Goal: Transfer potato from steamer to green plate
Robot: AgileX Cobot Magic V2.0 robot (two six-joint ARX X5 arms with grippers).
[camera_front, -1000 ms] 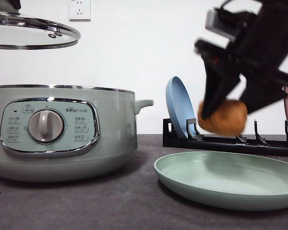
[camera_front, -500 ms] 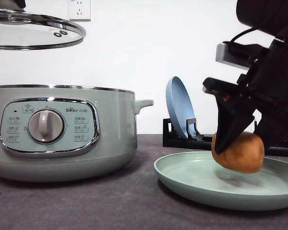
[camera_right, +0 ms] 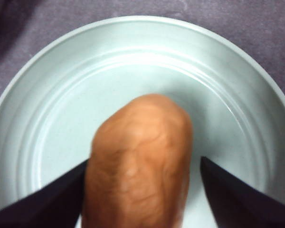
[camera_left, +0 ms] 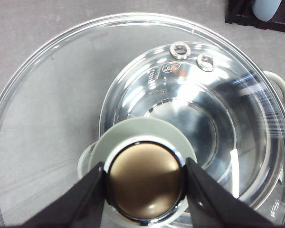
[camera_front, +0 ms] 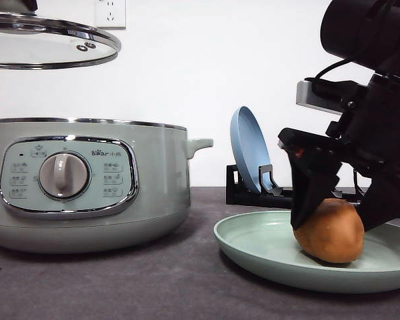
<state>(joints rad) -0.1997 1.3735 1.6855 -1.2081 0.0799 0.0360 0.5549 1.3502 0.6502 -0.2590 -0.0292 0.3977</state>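
The potato (camera_front: pixel 330 232) (camera_right: pixel 133 142) lies on the green plate (camera_front: pixel 253 243) (camera_right: pixel 52 95), right of centre in the front view. My right gripper (camera_front: pixel 333 223) (camera_right: pixel 145 161) straddles it from above. Its fingers stand on either side, and the right wrist view shows a thin gap beside one finger, so it looks open. The sage-green steamer (camera_front: pixel 87 187) stands uncovered at the left. My left gripper (camera_left: pixel 146 190) is shut on the knob of the glass lid (camera_front: pixel 47 43) (camera_left: pixel 47 95), holding it high above the steamer. The shiny steamer bowl (camera_left: pixel 190 123) shows through the glass.
A blue plate (camera_front: pixel 248 157) stands upright in a black rack (camera_front: pixel 253 193) behind the green plate, close to my right arm. A handle (camera_front: pixel 199 145) juts from the steamer's side toward the rack. Dark tabletop (camera_front: pixel 187 280) lies between the steamer and the green plate.
My right gripper came down with the potato from in front of the rack onto the green plate, where the potato now rests. The fingers have spread slightly. The lid drifted a little right.
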